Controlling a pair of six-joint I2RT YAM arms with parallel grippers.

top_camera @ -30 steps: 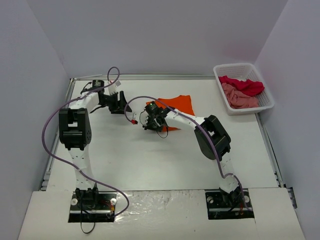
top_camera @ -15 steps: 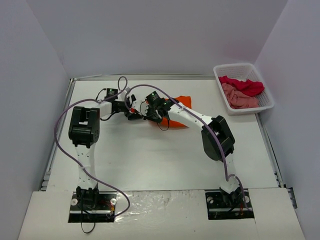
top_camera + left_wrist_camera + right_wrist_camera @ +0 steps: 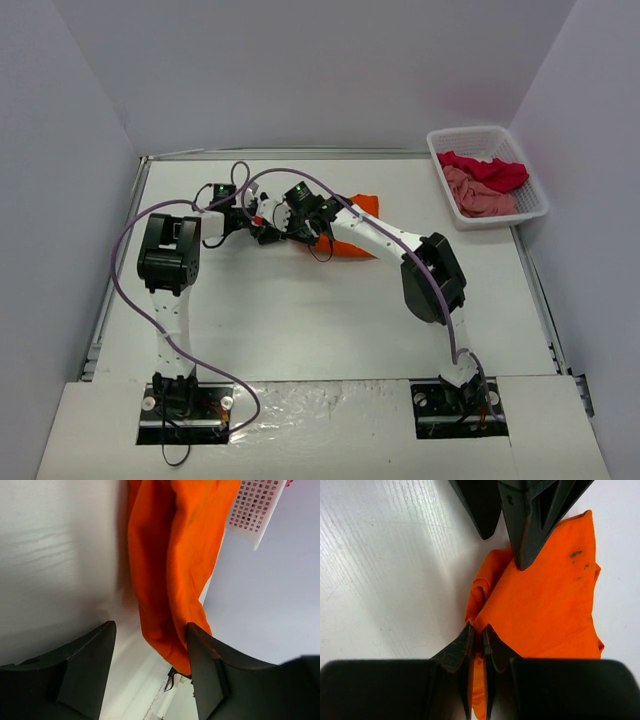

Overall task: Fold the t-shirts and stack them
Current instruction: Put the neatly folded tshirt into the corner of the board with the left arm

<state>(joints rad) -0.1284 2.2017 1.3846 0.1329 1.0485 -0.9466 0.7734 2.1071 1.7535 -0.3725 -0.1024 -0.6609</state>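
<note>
The bright orange t-shirt (image 3: 364, 206) lies bunched on the white table, partly hidden under the right arm. My right gripper (image 3: 477, 630) is shut on a folded edge of this orange t-shirt (image 3: 545, 605), low over the table. My left gripper (image 3: 150, 626) faces it from the left with its fingers open. The orange t-shirt (image 3: 170, 570) hangs between those fingers and touches the right finger (image 3: 210, 675). In the top view the left gripper (image 3: 262, 232) and right gripper (image 3: 288, 226) nearly meet. Crimson red (image 3: 488, 171) and dusty pink (image 3: 480, 196) t-shirts lie in the basket.
The white lattice basket (image 3: 470, 133) stands at the table's back right corner, against the wall. It also shows in the left wrist view as the basket (image 3: 252, 510) beyond the shirt. Purple cables loop off both arms. Grey walls close three sides.
My left gripper has swung right, from well left of the shirt up to its left edge. My right gripper has carried the pinched edge a little back and left, bunching the shirt.
</note>
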